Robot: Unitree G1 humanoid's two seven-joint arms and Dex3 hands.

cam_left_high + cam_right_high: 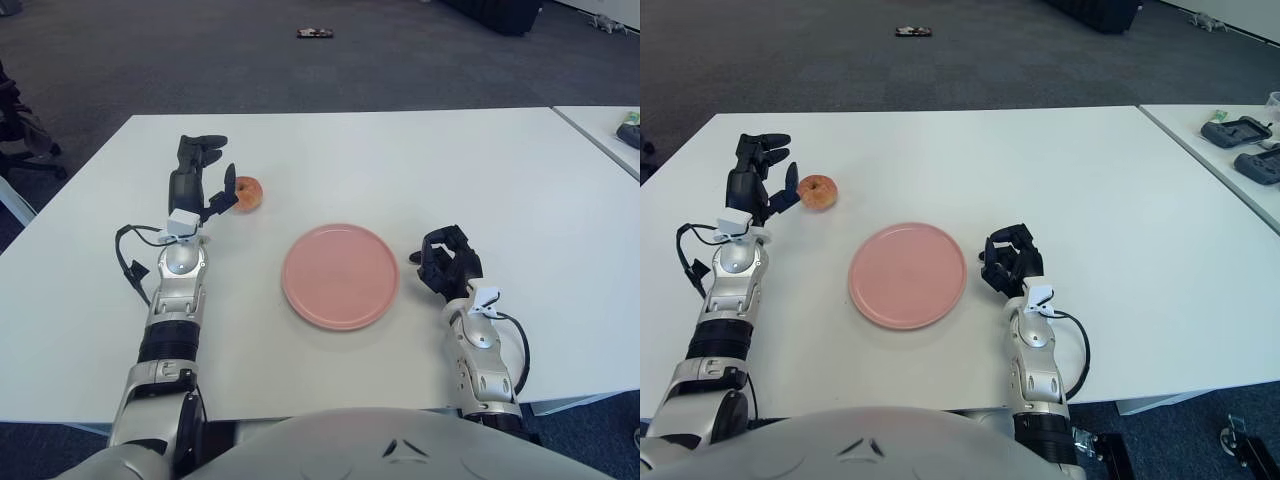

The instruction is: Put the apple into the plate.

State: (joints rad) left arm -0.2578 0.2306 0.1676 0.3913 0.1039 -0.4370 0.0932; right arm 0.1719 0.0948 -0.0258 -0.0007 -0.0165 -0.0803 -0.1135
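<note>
- the apple (246,193) sits on the white surface (400,160), up and to the left of the pink plate (340,276), clearly apart from it and not yet lifted.
- the left hand (203,178) is just beside the apple on its left, fingers spread and holding nothing; one lower finger looks very close to the fruit's near side, though i can't tell if it touches.
- the right hand (446,258) shows just to the right of the plate with its fingers curled in, gripping nothing and taking no part.
- the step in hand looks like the reach-and-grasp, so the task is barely begun.
- to do it well, i'd say the open fingers need to come around the apple's widest part rather than nudge it from the side, because a round fruit will roll away on a smooth top.
- closing evenly from both sides should keep it from squirting out.
- once held, it wants a clear lift before travelling right and toward the robot, so it clears the plate's rim and is set down near the middle.
</note>
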